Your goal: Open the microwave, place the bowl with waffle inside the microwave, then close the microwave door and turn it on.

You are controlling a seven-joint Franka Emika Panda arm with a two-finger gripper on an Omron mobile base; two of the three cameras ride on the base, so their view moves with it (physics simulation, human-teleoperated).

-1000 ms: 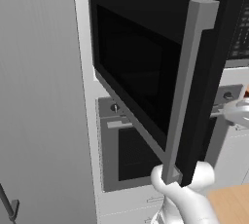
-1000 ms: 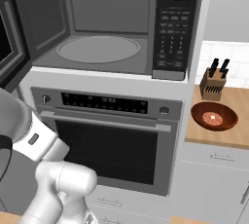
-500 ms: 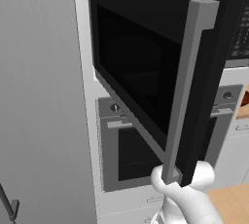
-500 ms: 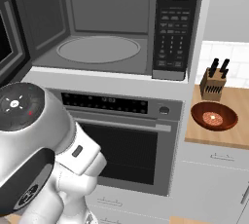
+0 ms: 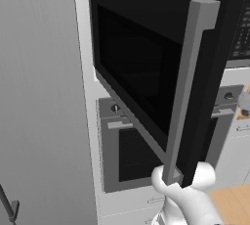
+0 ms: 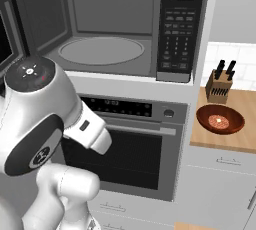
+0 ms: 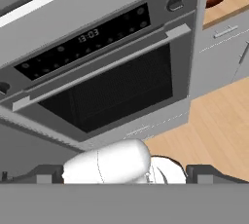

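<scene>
Kitchen cabinetry in pale grey frames the scene, with the steel oven [image 6: 131, 149] set under the microwave [image 6: 110, 26] in the upper half of the right base view. The microwave door [image 5: 161, 72] stands swung wide, filling the centre of the left base view, its grey bar handle [image 5: 188, 92] towards the camera, so the cavity and its round turntable [image 6: 101, 50] lie exposed and ready for loading. At the right of the right base view, the bowl [image 6: 220, 119] sits on the wooden counter [image 6: 245, 139] just in front of the knife block [image 6: 220, 86], the waffle [image 6: 219, 121] inside it. The gripper [image 7: 124, 179] faces the oven front; whether its jaws are parted I cannot tell, though nothing seems held.
</scene>
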